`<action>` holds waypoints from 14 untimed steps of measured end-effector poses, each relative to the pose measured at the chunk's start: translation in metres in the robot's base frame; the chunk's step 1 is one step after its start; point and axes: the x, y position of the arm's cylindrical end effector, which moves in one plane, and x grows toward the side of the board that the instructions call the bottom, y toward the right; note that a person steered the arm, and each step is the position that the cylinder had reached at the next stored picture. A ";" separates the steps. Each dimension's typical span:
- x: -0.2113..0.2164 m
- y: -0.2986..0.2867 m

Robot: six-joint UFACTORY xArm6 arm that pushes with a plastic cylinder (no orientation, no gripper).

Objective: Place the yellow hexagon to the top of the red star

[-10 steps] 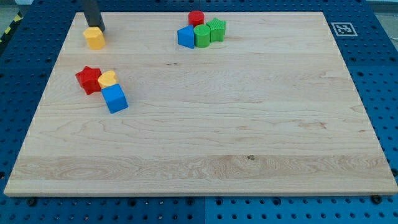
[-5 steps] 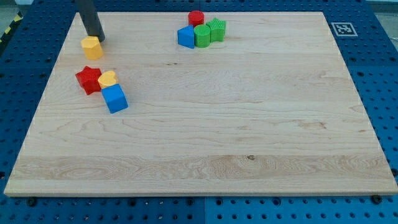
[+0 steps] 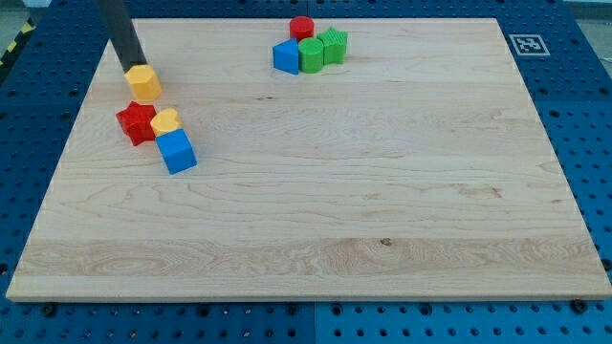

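The yellow hexagon (image 3: 144, 82) lies near the board's upper left, just above the red star (image 3: 136, 122), with a small gap between them. My tip (image 3: 132, 69) sits right at the hexagon's upper left edge, touching or nearly touching it. The dark rod rises from there to the view's top left. A second yellow block (image 3: 165, 121), rounded in shape, touches the star's right side.
A blue cube (image 3: 177, 151) sits below and right of the star, against the rounded yellow block. Near the top centre is a cluster: a red cylinder (image 3: 302, 28), a blue block (image 3: 285, 57), a green cylinder (image 3: 311, 54) and a green star-like block (image 3: 334, 45).
The yellow hexagon has been pushed down the view, from near the top left corner to just above the red star. My tip followed it down and slightly left.
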 end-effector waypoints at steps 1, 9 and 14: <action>0.009 0.010; 0.032 0.042; 0.060 0.124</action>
